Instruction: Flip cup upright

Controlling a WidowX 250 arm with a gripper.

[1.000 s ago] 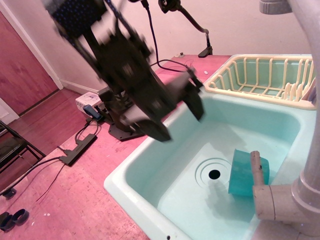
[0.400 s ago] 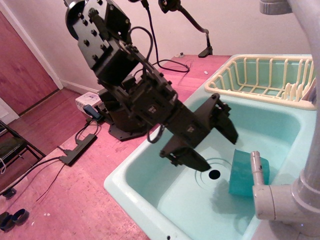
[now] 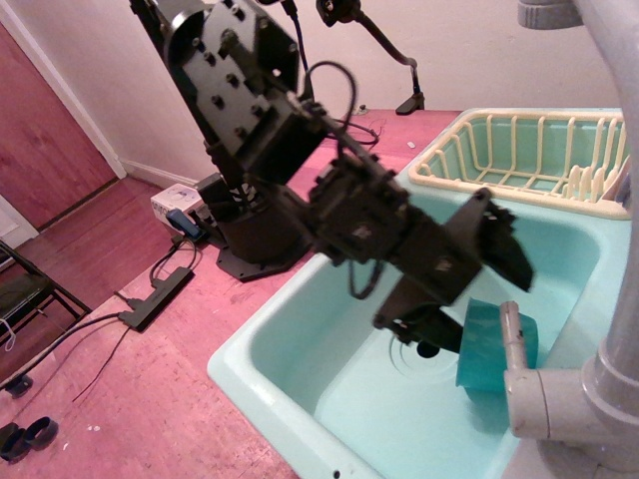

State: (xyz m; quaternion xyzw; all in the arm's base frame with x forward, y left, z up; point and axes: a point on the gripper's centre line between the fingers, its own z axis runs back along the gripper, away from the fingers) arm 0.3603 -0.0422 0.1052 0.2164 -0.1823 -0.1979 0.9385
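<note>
Cup (image 3: pixel 489 347): one, in sink (image 3: pixel 300 339) | hand (image 3: pixel 469 284): one, spread | rack (image 3: pixel 519 150): one

translucent smooth plastic cup (image 3: pixel 489 349), glossy mint sink (image 3: pixel 300 344), matt black gripper (image 3: pixel 469 289).

- The place looks like a room in a home set up as a robot test station, with a mock kitchen corner.
- A mint sink (image 3: pixel 300 399) with a grey faucet (image 3: pixel 589 389) and a cream dish rack (image 3: pixel 529 150) give the kitchen part.
- A wooden door (image 3: pixel 45 130), baseboard and pink floor (image 3: pixel 130 399) suggest a house.
- A power strip (image 3: pixel 155 296), loose cables and the robot arm (image 3: pixel 260 120) on its tabletop base show the test rig.
- Small dark round things lie by the edge.
</note>
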